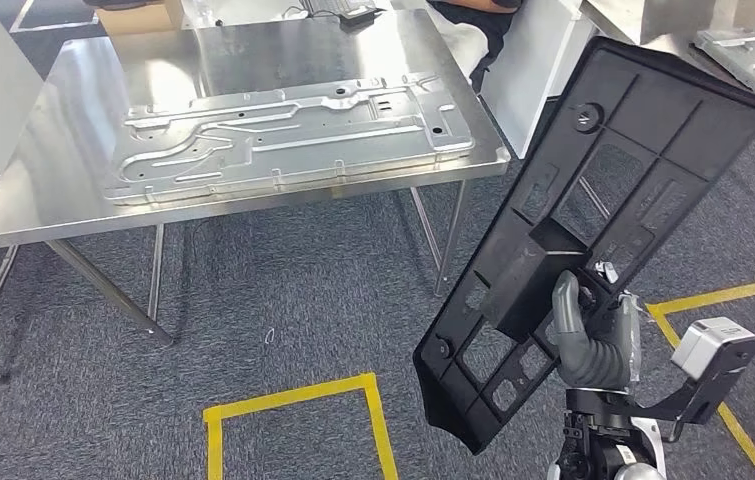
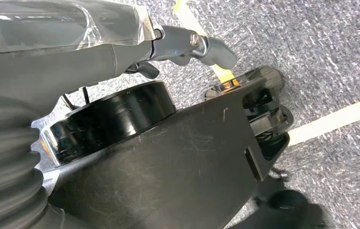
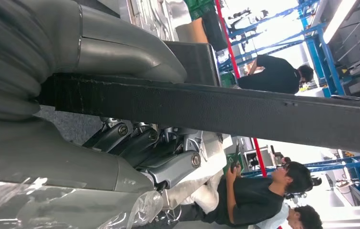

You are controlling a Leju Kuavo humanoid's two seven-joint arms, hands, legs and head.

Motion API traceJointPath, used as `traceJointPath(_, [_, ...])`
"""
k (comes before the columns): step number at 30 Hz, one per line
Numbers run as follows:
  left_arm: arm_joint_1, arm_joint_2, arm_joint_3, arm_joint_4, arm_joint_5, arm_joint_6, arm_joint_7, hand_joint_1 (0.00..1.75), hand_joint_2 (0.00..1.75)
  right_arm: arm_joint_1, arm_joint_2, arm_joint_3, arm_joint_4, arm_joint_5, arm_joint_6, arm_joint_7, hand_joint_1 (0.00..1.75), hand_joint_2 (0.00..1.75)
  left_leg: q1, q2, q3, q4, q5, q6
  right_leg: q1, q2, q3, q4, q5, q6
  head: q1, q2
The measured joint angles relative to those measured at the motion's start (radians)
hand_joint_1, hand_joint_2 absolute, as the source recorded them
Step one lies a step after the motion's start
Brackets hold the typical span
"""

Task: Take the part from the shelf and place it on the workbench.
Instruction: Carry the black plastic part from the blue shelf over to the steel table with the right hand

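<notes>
We see the right hand [image 1: 593, 340] gripping the black part [image 1: 603, 220] with closed fingers [image 1: 565, 305] — tilted, beside the surface [image 1: 73, 130] — left hand's [image 2: 63, 57] fingers: cannot tell.

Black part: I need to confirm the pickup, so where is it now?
Head view: the black part is on the right, held by the right hand above the carpet, right of the workbench.
</notes>
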Motion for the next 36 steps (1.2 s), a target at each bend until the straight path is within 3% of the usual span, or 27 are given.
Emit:
traceJointPath(2, [0.001, -0.001, -0.001, 0.0, 0.0, 0.004, 0.004, 0.0, 1.75, 0.001, 0.0, 0.0, 0.0, 0.0, 0.0, 0.0, 1.75, 1.75, -0.001, -0.003, 0.016, 0.0, -0.014, 0.005, 0.001, 0.0, -0.087, 0.106, -0.044, 0.001, 0.002, 0.0])
traceJointPath(3, [0.003, -0.001, -0.002, 0.0, 0.0, 0.006, 0.006, 0.0, 1.75, 0.001, 0.0, 0.0, 0.0, 0.0, 0.0, 0.001, 1.75, 1.75, -0.002, -0.005, 0.026, 0.0, -0.022, 0.005, 0.002, 0.0, -0.113, 0.118, -0.048, 0.001, 0.002, 0.0])
traceJointPath(4, [0.003, -0.001, -0.003, 0.0, 0.0, 0.009, 0.008, 0.0, 1.75, 0.002, 0.0, 0.0, 0.0, -0.001, 0.0, 0.001, 1.75, 1.75, -0.002, -0.007, 0.038, 0.0, -0.031, 0.005, 0.002, 0.0, -0.12, 0.094, -0.029, -0.001, 0.002, 0.0])
traceJointPath(6, [0.003, -0.002, -0.005, 0.0, 0.0, 0.013, 0.015, 0.0, 1.75, 0.001, 0.0, 0.0, 0.0, -0.001, 0.0, 0.001, 1.75, 1.75, -0.003, -0.01, 0.064, -0.001, -0.052, 0.0, 0.003, 0.0, -0.091, -0.036, 0.072, -0.005, 0.002, 0.0])
traceJointPath(8, [0.002, -0.003, -0.007, 0.0, 0.0, 0.017, 0.021, 0.0, 1.75, 0.001, 0.0, 0.0, 0.001, -0.002, 0.0, 0.001, 1.75, 1.75, -0.005, -0.012, 0.083, 0.0, -0.072, -0.01, 0.007, -0.001, -0.06, -0.134, 0.135, -0.011, 0.001, 0.0])
traceJointPath(9, [0.001, -0.003, -0.009, 0.0, 0.0, 0.019, 0.024, 0.0, 1.75, 0.0, 0.001, 0.0, 0.002, -0.002, 0.0, 0.001, 1.75, 1.75, -0.006, -0.012, 0.088, 0.0, -0.078, -0.016, 0.009, -0.001, -0.055, -0.151, 0.146, -0.016, 0.001, 0.0])
traceJointPath(12, [-0.001, -0.003, -0.013, 0.0, -0.001, 0.024, 0.036, 0.0, 1.75, 0.0, 0.001, 0.0, 0.002, -0.003, 0.0, 0.0, 1.75, 1.75, -0.007, -0.009, 0.092, 0.021, -0.085, -0.032, 0.007, 0.0, -0.043, -0.155, 0.143, -0.034, 0.001, 0.0])
traceJointPath(14, [-0.004, -0.003, -0.017, 0.0, -0.001, 0.026, 0.044, 0.0, 1.75, -0.002, 0.001, 0.001, 0.002, -0.003, 0.0, -0.003, 1.75, 1.75, -0.003, -0.006, 0.049, 0.099, -0.105, -0.044, 0.003, 0.0, -0.032, -0.156, 0.136, -0.044, -0.001, 0.0])
traceJointPath(17, [-0.005, -0.003, -0.018, 0.0, 0.0, 0.029, 0.054, 0.0, 1.75, -0.003, 0.001, 0.001, 0.002, -0.005, 0.0, -0.004, 1.75, 1.75, 0.007, -0.002, -0.082, 0.287, -0.177, -0.063, 0.003, 0.0, -0.019, -0.156, 0.118, -0.05, -0.003, 0.0])
traceJointPath(18, [-0.004, -0.003, -0.019, 0.0, 0.0, 0.031, 0.056, 0.0, 1.75, -0.003, 0.001, 0.001, 0.002, -0.005, 0.0, -0.005, 1.75, 1.75, 0.009, -0.001, -0.111, 0.311, -0.185, -0.065, 0.003, 0.001, -0.011, -0.156, 0.111, -0.049, -0.003, 0.0])
traceJointPath(19, [-0.003, -0.003, -0.019, 0.0, 0.0, 0.032, 0.058, 0.0, 1.75, -0.003, 0.001, 0.001, 0.002, -0.006, 0.0, -0.005, 1.75, 1.75, 0.01, 0.0, -0.121, 0.298, -0.17, -0.065, 0.003, 0.001, -0.001, -0.156, 0.103, -0.047, -0.003, 0.0])
traceJointPath(22, [-0.001, -0.003, -0.019, 0.0, 0.001, 0.035, 0.059, 0.0, 1.75, -0.005, 0.001, 0.001, 0.002, -0.01, 0.0, -0.005, 1.75, 1.75, 0.006, 0.005, -0.076, 0.106, -0.033, -0.052, 0.004, 0.0, 0.036, -0.159, 0.076, -0.039, -0.003, 0.0])
traceJointPath(24, [0.0, -0.003, -0.02, 0.0, 0.003, 0.036, 0.06, 0.0, 1.75, -0.007, 0.001, 0.002, 0.003, -0.011, 0.0, -0.005, 1.75, 1.75, -0.002, 0.008, -0.053, 0.031, 0.013, -0.039, 0.004, 0.001, 0.052, -0.165, 0.066, -0.029, -0.003, 0.0])
traceJointPath(26, [0.0, -0.003, -0.021, 0.0, 0.005, 0.036, 0.061, 0.0, 1.75, -0.009, 0.001, 0.002, 0.004, -0.012, 0.0, -0.005, 1.75, 1.75, -0.005, 0.007, -0.043, 0.019, 0.011, -0.025, 0.005, 0.001, 0.06, -0.165, 0.067, -0.017, -0.003, 0.0])
traceJointPath(28, [0.0, -0.003, -0.023, 0.0, 0.005, 0.037, 0.062, 0.0, 1.75, -0.01, 0.0, 0.003, 0.005, -0.012, 0.0, -0.005, 1.75, 1.75, -0.001, 0.006, -0.019, 0.006, 0.012, -0.012, 0.005, 0.001, 0.054, -0.13, 0.064, -0.009, -0.002, 0.0])
traceJointPath(30, [-0.002, -0.003, -0.024, 0.0, 0.005, 0.037, 0.063, 0.0, 1.75, -0.015, 0.0, 0.003, 0.005, -0.012, 0.0, -0.005, 1.75, 1.75, 0.001, 0.005, 0.003, -0.003, 0.006, -0.001, 0.005, 0.001, 0.0, -0.026, 0.032, -0.006, 0.001, 0.0])
traceJointPath(32, [-0.002, -0.003, -0.025, 0.0, 0.004, 0.038, 0.066, 0.0, 1.75, -0.016, 0.0, 0.004, 0.005, -0.012, 0.0, -0.004, 1.75, 1.75, 0.0, 0.003, 0.016, -0.004, -0.007, 0.005, 0.006, 0.001, -0.087, 0.1, -0.018, -0.003, 0.002, 0.0])
traceJointPath(33, [-0.001, -0.003, -0.025, 0.0, 0.004, 0.038, 0.067, 0.0, 1.75, -0.016, 0.0, 0.004, 0.006, -0.013, 0.0, -0.004, 1.75, 1.75, 0.0, 0.002, 0.024, -0.004, -0.015, 0.006, 0.006, 0.001, -0.118, 0.13, -0.03, -0.003, 0.002, 0.0])
traceJointPath(34, [0.001, -0.003, -0.025, 0.0, 0.004, 0.039, 0.068, 0.0, 1.75, -0.016, 0.0, 0.005, 0.006, -0.013, 0.0, -0.004, 1.75, 1.75, 0.0, 0.0, 0.035, -0.004, -0.024, 0.005, 0.006, 0.001, -0.134, 0.127, -0.025, -0.003, 0.002, 0.0])
traceJointPath(35, [0.002, -0.003, -0.026, 0.0, 0.002, 0.04, 0.069, 0.0, 1.75, -0.016, 0.0, 0.005, 0.007, -0.013, 0.0, -0.004, 1.75, 1.75, 0.0, -0.002, 0.048, -0.004, -0.034, 0.004, 0.006, 0.001, -0.132, 0.087, 0.004, -0.003, 0.003, 0.0])
traceJointPath(36, [0.002, -0.003, -0.026, 0.0, 0.001, 0.041, 0.07, 0.0, 1.75, -0.016, 0.0, 0.005, 0.007, -0.013, 0.0, -0.004, 1.75, 1.75, 0.0, -0.004, 0.063, -0.004, -0.046, 0.001, 0.006, 0.001, -0.115, 0.02, 0.05, -0.004, 0.003, 0.0])
